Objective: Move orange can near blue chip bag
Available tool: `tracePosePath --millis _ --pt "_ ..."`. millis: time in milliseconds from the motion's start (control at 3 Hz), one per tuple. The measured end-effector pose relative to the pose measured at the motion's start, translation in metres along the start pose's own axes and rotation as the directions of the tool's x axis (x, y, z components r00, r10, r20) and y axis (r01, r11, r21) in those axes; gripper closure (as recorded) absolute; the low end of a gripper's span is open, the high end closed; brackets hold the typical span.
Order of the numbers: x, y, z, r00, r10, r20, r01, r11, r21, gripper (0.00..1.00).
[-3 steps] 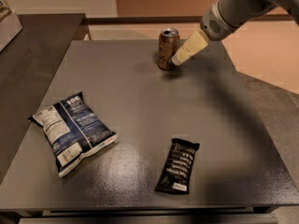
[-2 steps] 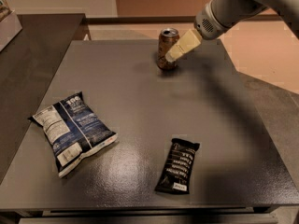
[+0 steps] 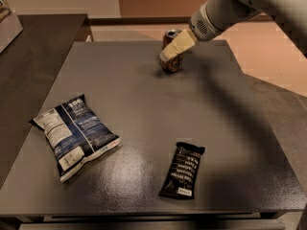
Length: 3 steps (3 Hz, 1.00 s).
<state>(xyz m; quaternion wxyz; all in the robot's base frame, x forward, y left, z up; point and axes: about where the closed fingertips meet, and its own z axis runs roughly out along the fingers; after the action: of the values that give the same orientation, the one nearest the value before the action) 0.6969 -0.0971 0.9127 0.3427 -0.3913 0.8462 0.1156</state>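
Presently, my gripper point(image 3: 171, 51) sat at the upright orange can point(image 3: 172, 65); its grip state I could not tell. The blue chip bag point(image 3: 74, 135) lay well apart, near-left.

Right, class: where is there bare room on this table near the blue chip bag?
The widest bare patch of the dark grey table is its middle, bordered by the crinkly blue chip bag, the narrow black snack wrapper toward the near edge and the small orange metal can at the far edge. It is crowded only at the can, where the gripper is.
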Motion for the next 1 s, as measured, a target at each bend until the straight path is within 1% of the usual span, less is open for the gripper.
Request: tracePosePath --millis 333,667,1000 --pt "-0.0055 0.0037 0.0091 1.0 0.005 0.018 -0.005 0.9999 0.012 0.0" --pt "-0.0075 0.0056 0.015 1.0 0.009 0.021 -0.01 0.9998 0.015 0.18" --pt "-0.0102 0.0056 0.0147 0.999 0.015 0.028 -0.015 0.9998 0.015 0.41"
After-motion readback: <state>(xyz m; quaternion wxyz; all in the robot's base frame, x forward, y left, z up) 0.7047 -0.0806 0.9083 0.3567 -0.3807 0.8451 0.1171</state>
